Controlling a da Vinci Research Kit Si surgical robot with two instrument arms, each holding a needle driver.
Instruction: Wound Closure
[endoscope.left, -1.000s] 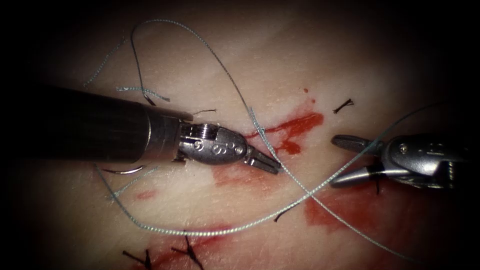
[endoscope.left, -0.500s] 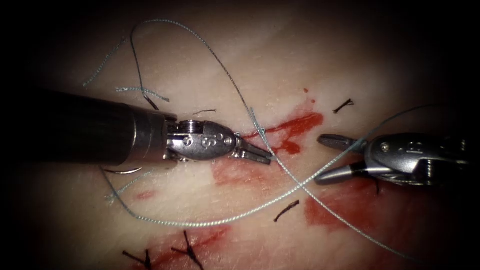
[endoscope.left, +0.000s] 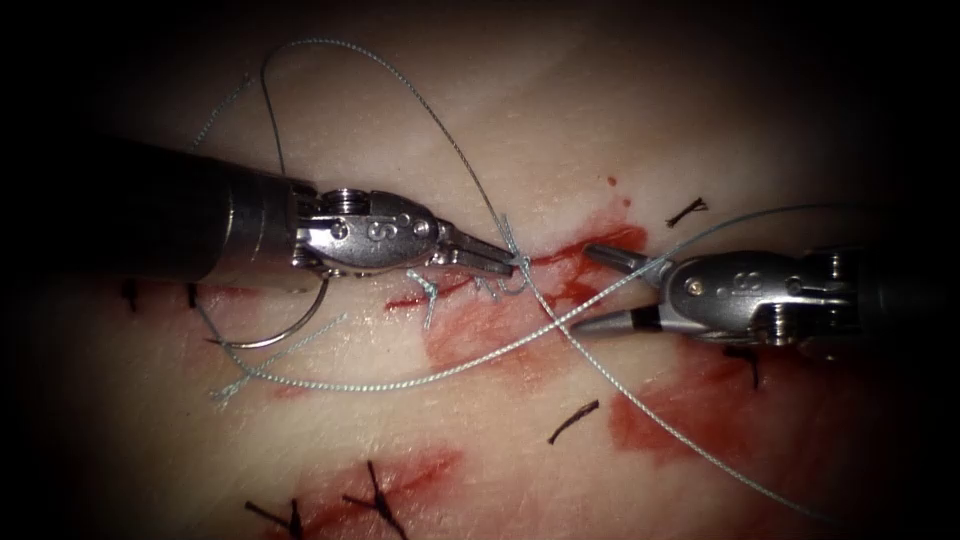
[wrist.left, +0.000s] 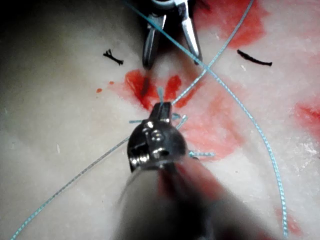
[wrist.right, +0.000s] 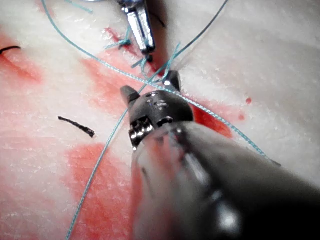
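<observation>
Thread (endoscope.left: 420, 380) I hold in my left tool (endoscope.left: 500, 262), clamped at the knot; my right tool (endoscope.left: 600, 290), at 3 o'clock, gapes empty; needle (endoscope.left: 280, 335) lies free.

My right tool (wrist.right: 150, 89) hangs over the tissue (wrist.right: 280, 65) with its jaws parted and gripping nothing, and a strand of pale blue thread (wrist.right: 210, 114) lies across my wrist. Just beyond my tips, the left tool (wrist.right: 141, 31) reaches a small tuft of thread ends. Red fluid (wrist.right: 105, 170) stains the tissue around me, and a short dark thread piece (wrist.right: 76, 126) lies apart.
</observation>
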